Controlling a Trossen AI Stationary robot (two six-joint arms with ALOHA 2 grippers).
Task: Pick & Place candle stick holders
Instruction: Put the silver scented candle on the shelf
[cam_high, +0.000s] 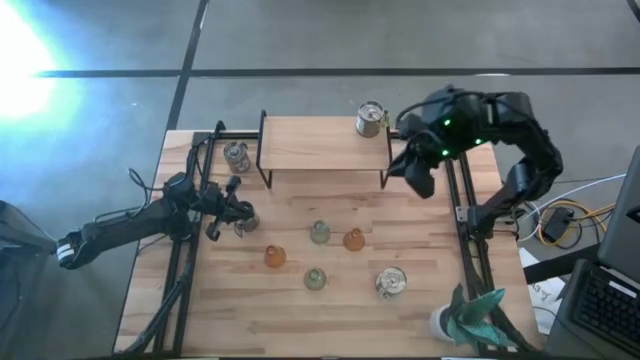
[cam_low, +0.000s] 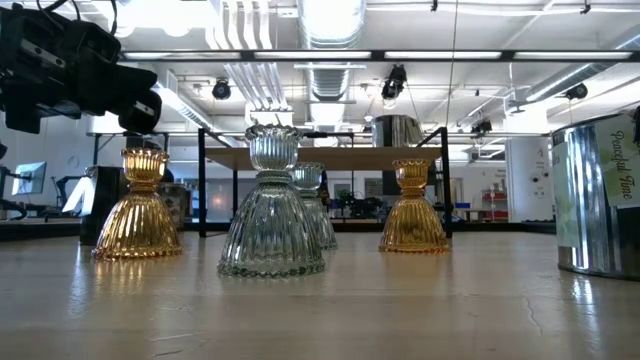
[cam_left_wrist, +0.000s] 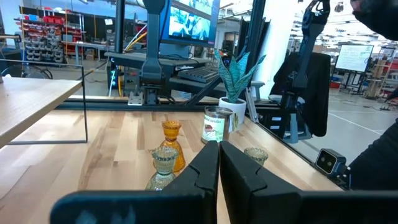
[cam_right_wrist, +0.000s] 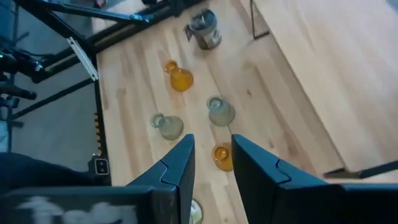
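Wooden table across the middle of the high view, with a raised shelf at upper centre, likely the drop-off place. One silvery cup already up on the shelf's right end. Another silvery cup on the table just left of the shelf, and a third at lower right, near the white pot.

Four glass holders loose at centre, well apart, so each reachable alone: amber ones, pale green ones.

Right gripper up off the table beside the shelf's right end, tilted down toward the glass group. Fingers parted by a narrow gap, pinching nothing. Probably lining up a next pick.

Left gripper low at left of centre, fingers pressed together, nothing visible between them. Waiting, by the look.
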